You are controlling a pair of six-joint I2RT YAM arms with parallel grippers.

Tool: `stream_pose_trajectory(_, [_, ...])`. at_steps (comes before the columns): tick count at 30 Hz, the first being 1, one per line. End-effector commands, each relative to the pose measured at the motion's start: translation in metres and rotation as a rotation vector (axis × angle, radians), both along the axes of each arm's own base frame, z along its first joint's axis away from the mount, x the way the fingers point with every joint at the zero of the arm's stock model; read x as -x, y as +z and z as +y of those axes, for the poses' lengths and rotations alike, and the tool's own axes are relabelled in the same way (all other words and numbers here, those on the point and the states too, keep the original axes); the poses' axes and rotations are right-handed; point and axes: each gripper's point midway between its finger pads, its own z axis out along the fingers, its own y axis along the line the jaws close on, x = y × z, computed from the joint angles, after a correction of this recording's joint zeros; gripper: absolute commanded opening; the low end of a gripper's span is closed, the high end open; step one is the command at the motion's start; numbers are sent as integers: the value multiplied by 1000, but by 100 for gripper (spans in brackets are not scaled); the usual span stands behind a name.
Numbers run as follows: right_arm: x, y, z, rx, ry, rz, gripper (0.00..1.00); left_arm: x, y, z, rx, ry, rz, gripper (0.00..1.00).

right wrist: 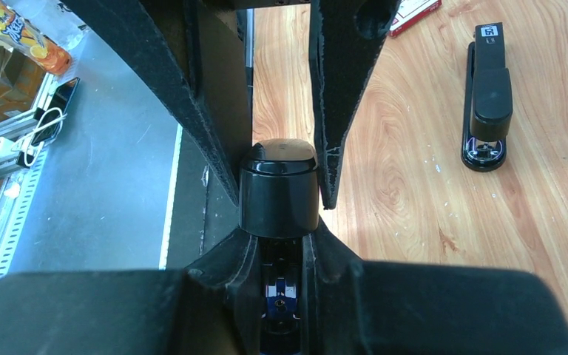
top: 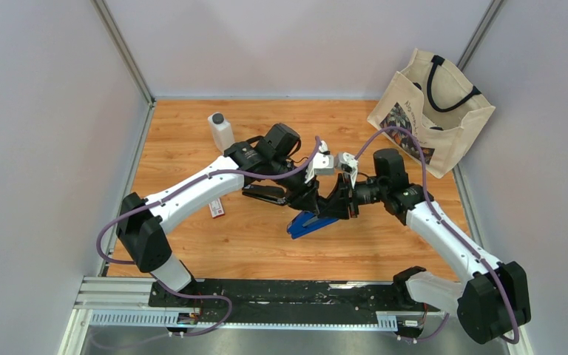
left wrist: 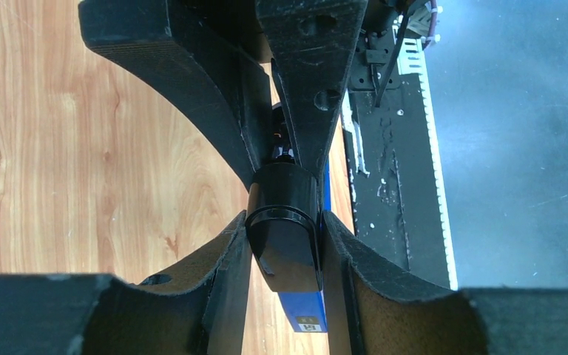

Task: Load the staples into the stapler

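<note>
Honey-coloured wooden table (top: 192, 155) fills the floor of a grey-walled booth. On it the staples (top: 217, 209), a small white-and-red box, lie flat just beside the left forearm, at roughly 9 o'clock from the two claws and well apart from both; the right wrist view catches only a corner of the box at its top edge. Near the middle of the table, the stapler (top: 309, 225), black on top with a blue base, is caught between the claws, and whether its base touches the wood cannot be told. The left claw (left wrist: 285, 240) is clamped on the broad black cap, one finger on each flank. The right claw (right wrist: 281, 255) is clenched tight on the narrower part just behind that cap, meeting the left claw nose to nose. A second, all-black stapler (top: 266, 194) lies on the table at about 10 o'clock from the grip, near but apart. A white bottle (top: 220, 131) with a dark cap stands at 11 o'clock, and a canvas tote bag (top: 433, 111) leans by the right wall at 2 o'clock.
</note>
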Motion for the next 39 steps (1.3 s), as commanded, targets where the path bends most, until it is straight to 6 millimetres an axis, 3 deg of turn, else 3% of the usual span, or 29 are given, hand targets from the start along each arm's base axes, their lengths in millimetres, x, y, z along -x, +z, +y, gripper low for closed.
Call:
stream_pose_trajectory(1, [1,30,0,-79,37,-96,0,39,-4,-2,11,-167,51,45])
stream_pose_trajectory(6, [4,33,-2,-83,38,-122,0,35,-10,-1,-27,-137,64,50])
stream_pose_trajectory(12, [4,35,-3,-85,35,-132,0,35,-15,0,-47,-127,80,48])
stream_pose_trajectory(16, [3,32,-3,-78,28,-136,0,34,-11,-3,-36,-118,88,31])
stream_pose_trajectory(17, [3,32,-4,-77,28,-138,0,34,-9,-4,-31,-117,89,22])
stream_pose_trajectory(21, [2,31,-4,-69,27,-138,0,32,-7,-6,-29,-111,89,0])
stream_pose_trajectory(25, [-3,30,-5,-55,-1,-160,0,31,-5,-4,-31,-102,78,0])
stream_pose_trajectory(26, [-4,30,-7,-51,-10,-165,3,30,-4,-3,-31,-98,66,0])
stream_pose_trajectory(29, [-2,30,-10,-37,-9,-179,27,27,-1,2,-32,-77,46,0])
stream_pose_trajectory(32, [-1,28,-12,-28,-6,-194,40,22,4,8,-28,-55,19,0])
stream_pose_trajectory(39, [-2,21,-11,-31,11,-184,41,20,0,12,-54,-43,34,0])
